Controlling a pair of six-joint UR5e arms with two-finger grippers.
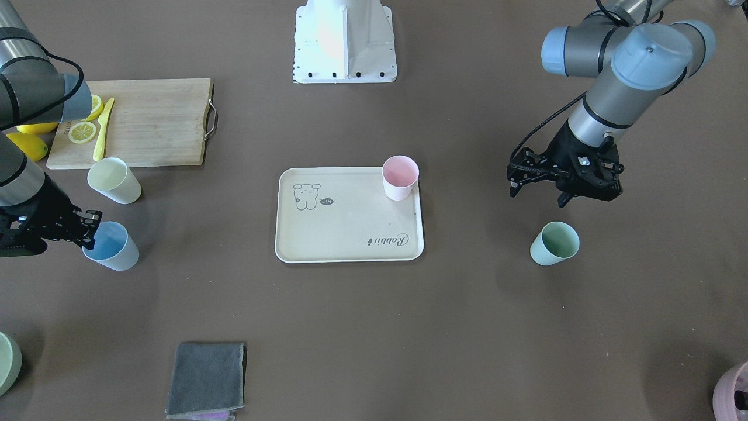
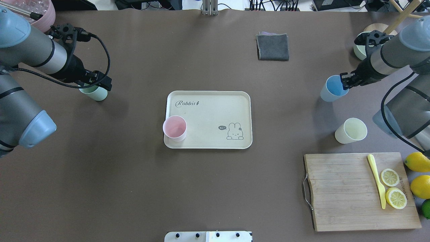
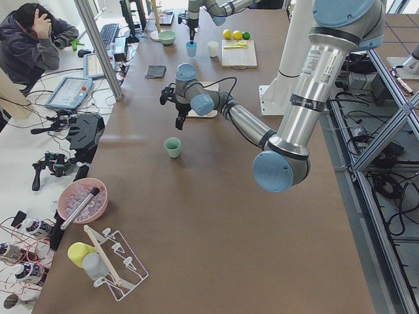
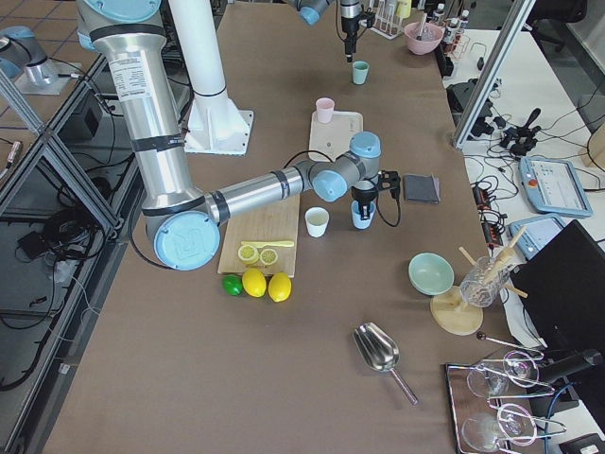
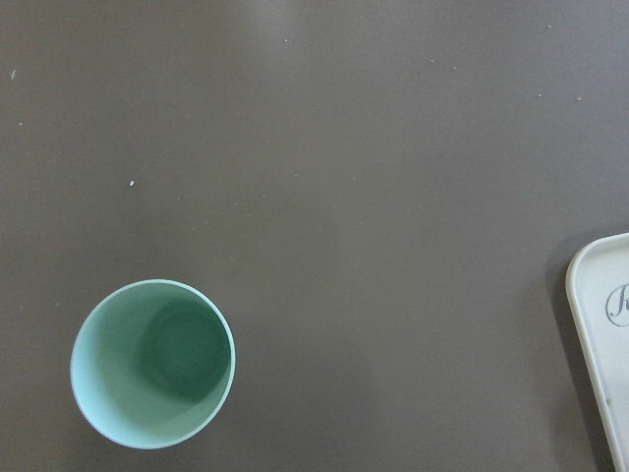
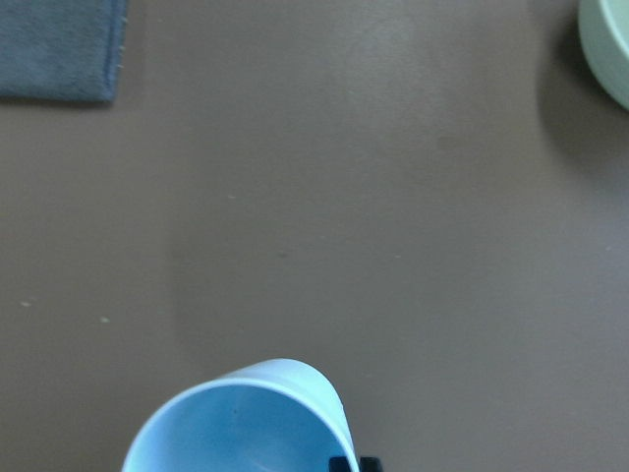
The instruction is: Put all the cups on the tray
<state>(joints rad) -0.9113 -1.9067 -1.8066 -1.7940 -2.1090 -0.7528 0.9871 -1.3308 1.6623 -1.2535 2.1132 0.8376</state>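
Observation:
The cream tray (image 1: 350, 234) lies mid-table, also in the overhead view (image 2: 215, 111). The pink cup (image 1: 400, 177) stands upright in one corner of the tray. My right gripper (image 1: 87, 225) is shut on the rim of the light blue cup (image 1: 114, 248), which fills the bottom of the right wrist view (image 6: 241, 428). The pale yellow cup (image 1: 114, 180) stands beside it on the table. My left gripper (image 1: 543, 187) is open and empty, above and beside the mint green cup (image 1: 555, 242), which stands on the table in the left wrist view (image 5: 152, 362).
A wooden cutting board (image 2: 349, 191) with lemon slices and a yellow knife lies at my right front, whole lemons (image 2: 418, 174) beside it. A grey cloth (image 2: 272, 47) and a pale green bowl (image 1: 6, 362) are on the far side. A pink bowl (image 1: 733, 392) sits at the far left corner.

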